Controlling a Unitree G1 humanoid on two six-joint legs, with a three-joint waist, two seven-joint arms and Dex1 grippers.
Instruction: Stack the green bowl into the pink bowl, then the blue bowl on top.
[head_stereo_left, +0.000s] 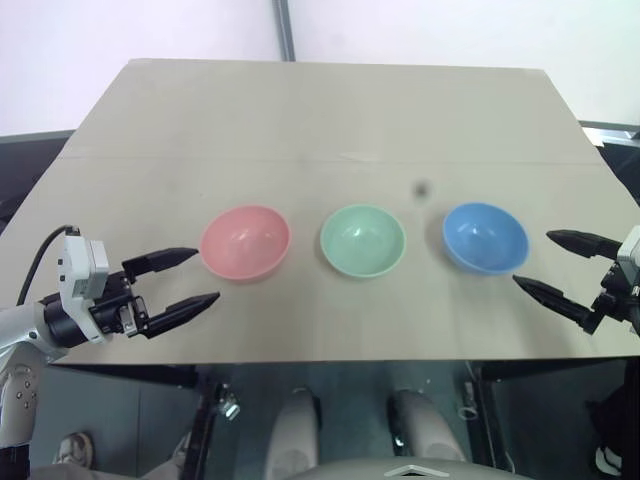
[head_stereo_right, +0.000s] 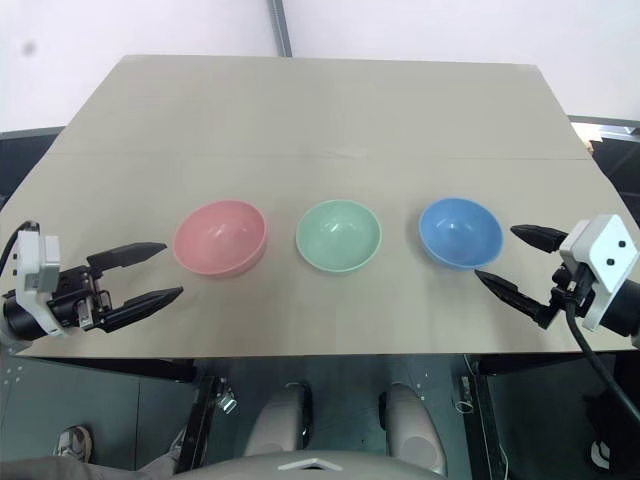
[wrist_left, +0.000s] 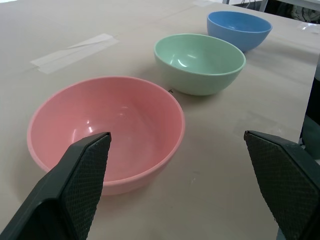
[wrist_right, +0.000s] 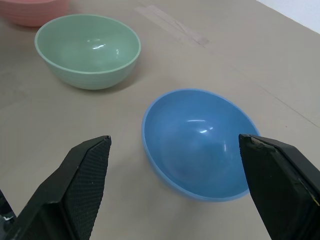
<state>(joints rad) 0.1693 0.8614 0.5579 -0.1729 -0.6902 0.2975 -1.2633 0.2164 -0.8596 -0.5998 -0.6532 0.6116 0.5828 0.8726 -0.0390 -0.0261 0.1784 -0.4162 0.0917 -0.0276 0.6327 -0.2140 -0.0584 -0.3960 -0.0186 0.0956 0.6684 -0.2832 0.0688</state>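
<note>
Left gripper (head_stereo_left: 185, 279): fingers spread wide, empty, touching nothing, hovering over the table's (head_stereo_left: 330, 110) near left part and aimed at the pink bowl (head_stereo_left: 245, 241). Right gripper (head_stereo_left: 560, 265): likewise wide open and empty, over the near right edge, just beside the blue bowl (head_stereo_left: 485, 237) without contact. Three bowls stand upright and unstacked in a row parallel to the table's near edge, well inside it and apart from one another: pink toward the left edge, green bowl (head_stereo_left: 363, 239) at the middle, blue toward the right edge. Each is small, round, smooth, plain plastic, matched in size; salmon pink, pale mint, bright sky blue; all empty, with soft highlights on the inner walls. The left wrist view adds the textured inner pads of the left fingers (wrist_left: 87, 170), the pink bowl's hollow close up, and a strip of pale tape (wrist_left: 75, 51) on the tabletop. The right wrist view looks down into the blue bowl, framed between the right fingers (wrist_right: 82, 172), with the green bowl behind it.
</note>
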